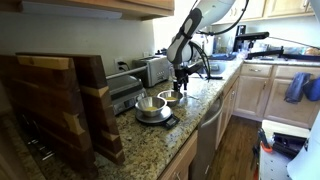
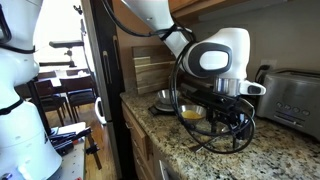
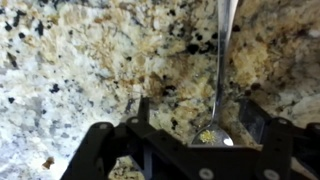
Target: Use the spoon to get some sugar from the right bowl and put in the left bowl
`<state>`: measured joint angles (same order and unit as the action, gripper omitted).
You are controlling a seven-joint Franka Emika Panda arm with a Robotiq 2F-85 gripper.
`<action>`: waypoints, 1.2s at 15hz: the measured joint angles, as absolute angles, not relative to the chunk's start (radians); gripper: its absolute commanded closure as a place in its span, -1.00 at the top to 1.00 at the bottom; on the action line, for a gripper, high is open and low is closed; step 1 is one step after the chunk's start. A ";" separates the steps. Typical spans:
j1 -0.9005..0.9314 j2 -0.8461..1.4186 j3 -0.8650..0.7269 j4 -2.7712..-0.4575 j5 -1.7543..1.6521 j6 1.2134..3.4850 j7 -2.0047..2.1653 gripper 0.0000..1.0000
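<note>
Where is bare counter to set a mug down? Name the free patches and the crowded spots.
Free: the granite counter strip between the wooden cutting boards and the front edge, on the camera's side of the tan-lined bowl and whitish-lined bowl. Under the claw, only the spoon crosses bare granite. Crowded: around the bowls, toaster and cables.

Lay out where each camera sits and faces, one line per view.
Exterior view: beside the cutting boards, facing along the counter toward the arm and left bowl.
Exterior view: opposite end, close on the arm's wrist, toaster alongside.
Wrist view: faces down at counter, spoon, gripper.
Shared: both exterior views show the left bowl.
</note>
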<state>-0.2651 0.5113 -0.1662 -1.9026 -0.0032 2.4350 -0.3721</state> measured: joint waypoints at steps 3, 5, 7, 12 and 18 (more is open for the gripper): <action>-0.280 0.513 -0.150 -1.891 0.024 2.432 -0.372 -0.19; -0.289 0.513 -0.140 -1.885 0.037 2.429 -0.372 -0.45; -0.294 0.513 -0.134 -1.879 0.051 2.424 -0.372 -0.72; -0.306 0.514 -0.118 -1.866 0.078 2.405 -0.372 -0.99; -0.314 0.514 -0.114 -1.865 0.093 2.404 -0.372 -0.90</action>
